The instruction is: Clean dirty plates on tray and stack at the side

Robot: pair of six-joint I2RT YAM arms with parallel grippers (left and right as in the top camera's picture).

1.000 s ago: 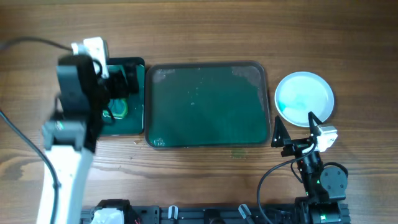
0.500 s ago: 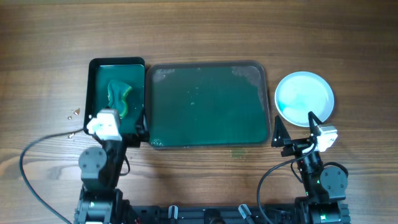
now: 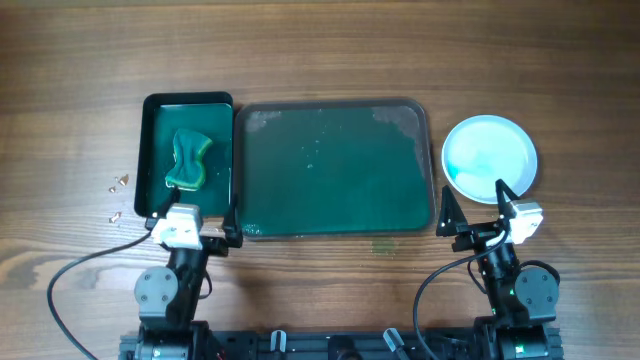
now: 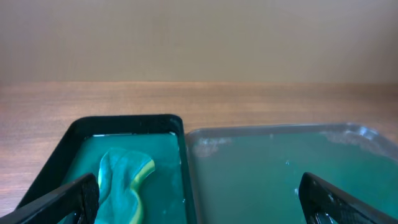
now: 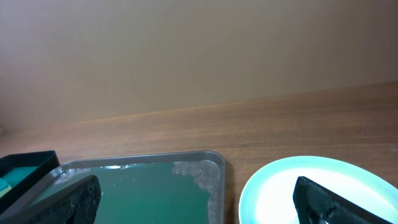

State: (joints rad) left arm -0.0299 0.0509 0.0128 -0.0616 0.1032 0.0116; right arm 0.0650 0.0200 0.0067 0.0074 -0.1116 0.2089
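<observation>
plate (image 5: 268,194) cut off below; tiny table bits (image 3: 119,182) unidentifiable

Lighting: soft, even, moderately bright, from above; shadows faint. Glare: pale sheen on the tray (image 3: 335,190), far edge; plate (image 3: 490,155) nearly washed out. Overhead view sharp; wrist views softer, near edges blurred.

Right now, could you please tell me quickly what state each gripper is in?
Left gripper: open, holding nothing.
Right gripper: open, holding nothing.
</observation>
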